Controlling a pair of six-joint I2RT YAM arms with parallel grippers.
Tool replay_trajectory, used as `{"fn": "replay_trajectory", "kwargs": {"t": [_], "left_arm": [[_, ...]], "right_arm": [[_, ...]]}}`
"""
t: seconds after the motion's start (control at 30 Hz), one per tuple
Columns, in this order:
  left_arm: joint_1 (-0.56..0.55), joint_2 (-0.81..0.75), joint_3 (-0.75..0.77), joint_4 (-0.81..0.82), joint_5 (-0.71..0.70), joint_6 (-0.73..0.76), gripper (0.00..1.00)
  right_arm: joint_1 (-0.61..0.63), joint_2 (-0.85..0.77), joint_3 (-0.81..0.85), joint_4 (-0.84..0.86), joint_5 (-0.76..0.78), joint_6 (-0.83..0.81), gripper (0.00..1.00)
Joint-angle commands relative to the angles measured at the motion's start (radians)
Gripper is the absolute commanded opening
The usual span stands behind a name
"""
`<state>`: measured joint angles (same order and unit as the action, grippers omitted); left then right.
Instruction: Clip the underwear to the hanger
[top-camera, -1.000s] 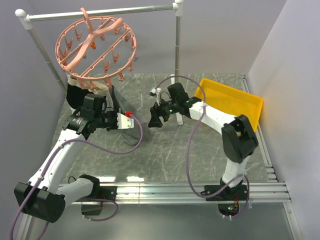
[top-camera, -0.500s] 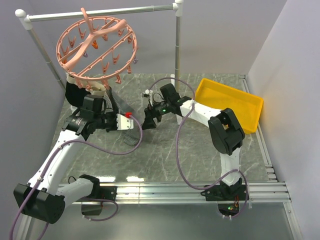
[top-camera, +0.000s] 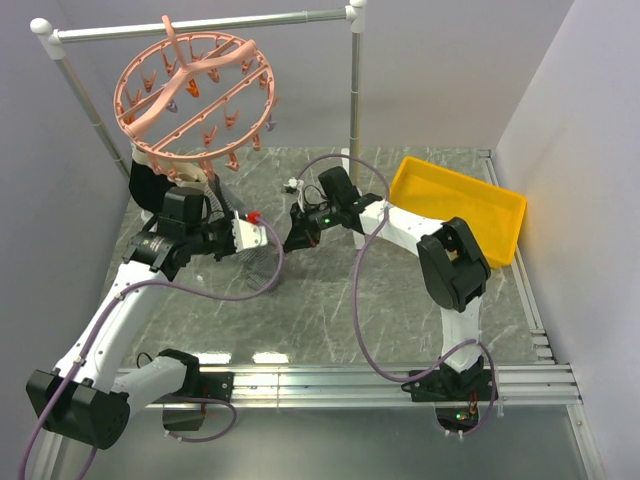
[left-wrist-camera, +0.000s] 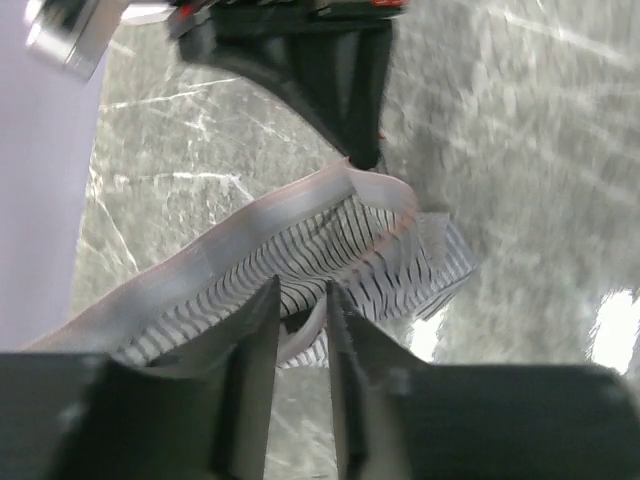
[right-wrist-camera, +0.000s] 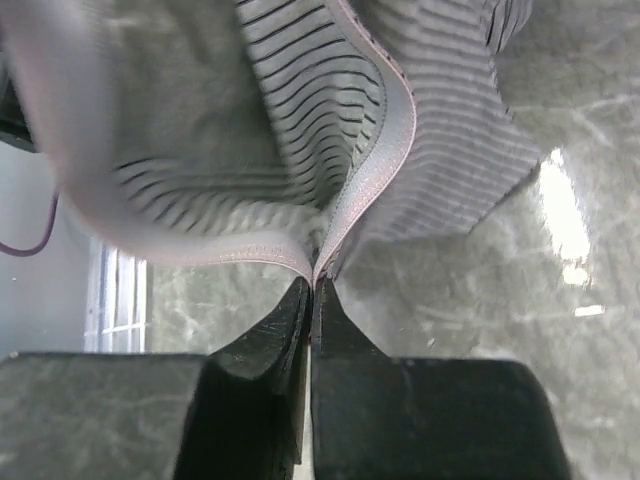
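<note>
Right tool (right-wrist-camera: 312, 300) clamped on underwear (right-wrist-camera: 300, 130) waistband, left tool (left-wrist-camera: 300, 320) jaws slightly apart w/ cloth btwn them, garment slung btwn both over tabletop (top-camera: 330, 300), below hanger (top-camera: 195, 95): pull band taut & level, then lift edge squarely into one clip.

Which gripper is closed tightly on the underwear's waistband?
The right gripper: its jaws pinch the underwear by its waistband; those of the left gripper stand apart.
</note>
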<state>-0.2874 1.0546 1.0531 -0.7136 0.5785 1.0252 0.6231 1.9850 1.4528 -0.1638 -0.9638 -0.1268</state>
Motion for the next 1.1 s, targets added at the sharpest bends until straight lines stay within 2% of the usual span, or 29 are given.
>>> {"fn": "replay_trajectory", "kwargs": {"t": [0.0,0.03,0.13,0.2,0.3,0.37,0.4,0.43,0.5,0.6,0.73,0.77,0.9,1.07], "left_arm": [[0.022,-0.054,0.004,0.104,0.026,-0.239,0.32],[0.040,-0.067,0.002,0.124,0.033,-0.296,0.40],[0.077,-0.148,-0.022,0.207,0.038,-0.500,0.53],[0.083,-0.223,-0.059,0.261,0.020,-0.604,0.56],[0.083,-0.307,-0.096,0.234,-0.005,-0.660,0.56],[0.083,-0.340,-0.126,0.186,0.036,-0.649,0.52],[0.083,-0.369,-0.142,0.152,0.055,-0.602,0.49],[0.083,-0.383,-0.157,0.096,0.079,-0.567,0.39],[0.083,-0.415,-0.229,0.051,0.121,-0.452,0.34],[0.083,-0.423,-0.323,0.107,0.115,-0.421,0.27],[0.073,-0.332,-0.370,0.254,0.136,-0.445,0.24],[0.068,-0.283,-0.378,0.358,0.129,-0.470,0.23],[0.041,-0.175,-0.366,0.607,0.113,-0.626,0.19],[-0.107,-0.024,-0.334,0.862,-0.087,-0.685,0.13]], "right_arm": [[-0.020,-0.126,-0.006,-0.049,0.025,-0.024,0.00],[-0.026,-0.159,-0.012,-0.058,0.045,-0.019,0.00],[-0.060,-0.216,-0.012,-0.108,0.069,-0.016,0.00],[-0.080,-0.241,-0.008,-0.149,0.077,-0.014,0.00],[-0.095,-0.279,0.006,-0.218,0.089,-0.022,0.00],[-0.100,-0.302,0.012,-0.250,0.099,-0.036,0.00],[-0.103,-0.310,0.012,-0.276,0.106,-0.036,0.00],[-0.106,-0.325,0.009,-0.286,0.111,-0.034,0.00],[-0.111,-0.342,0.008,-0.312,0.119,-0.033,0.00],[-0.108,-0.367,0.017,-0.336,0.126,-0.022,0.00],[-0.108,-0.405,0.006,-0.342,0.128,0.001,0.00],[-0.108,-0.410,0.001,-0.341,0.123,0.003,0.00],[-0.092,-0.428,-0.042,-0.347,0.138,-0.008,0.00],[-0.057,-0.416,-0.042,-0.345,0.128,0.007,0.00]]}}
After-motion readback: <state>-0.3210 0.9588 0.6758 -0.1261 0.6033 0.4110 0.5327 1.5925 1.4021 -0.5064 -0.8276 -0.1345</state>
